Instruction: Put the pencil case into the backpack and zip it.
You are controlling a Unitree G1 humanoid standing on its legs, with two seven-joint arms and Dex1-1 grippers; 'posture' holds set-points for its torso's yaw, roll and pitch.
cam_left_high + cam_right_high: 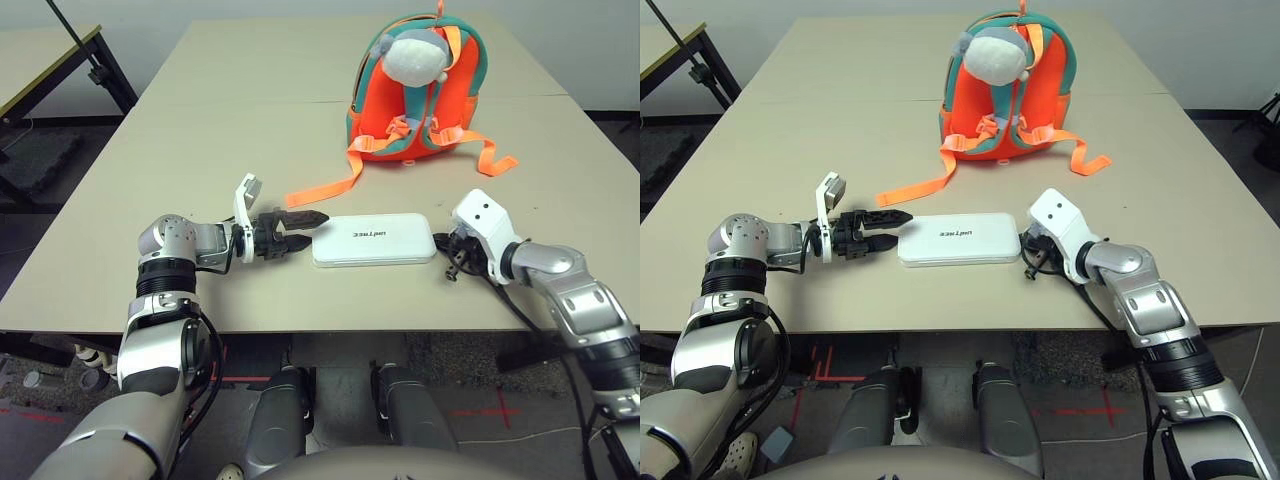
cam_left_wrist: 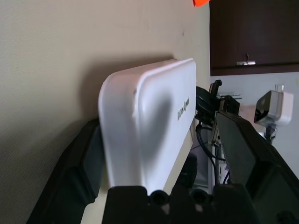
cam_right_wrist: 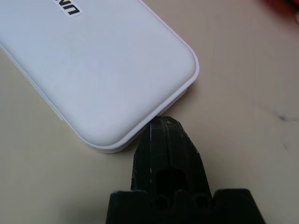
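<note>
Two grippers, one at each short end of the pencil case [image 1: 375,252]. At its left end, the left gripper [image 1: 320,231]: fingers spread, one low near the table [image 1: 240,130], one higher over the top face, with nothing pinched between. Pointed almost straight along the case's long axis, so nearer for an end grip; contact with the left end hard to tell.

Next along, the case itself: flat on the table, lettering up, long axis running from one gripper to the other. Beyond its far long side, somewhat to the right, the backpack [image 1: 385,95], upright, with straps and plush toy [image 1: 415,60] facing the robot. From the case's far left side, a loose orange strap [image 1: 325,193] lying just beyond.

At the right end of the case, the right gripper [image 3: 163,118]: fingers pressed together, empty, tips at the end edge, apparently touching. Probably pushing the case leftward, judging by the layout. Likely next: slide the case leftward into the left gripper's open fingers, then close them on the left end. Still unpacked, so early in the task.
</note>
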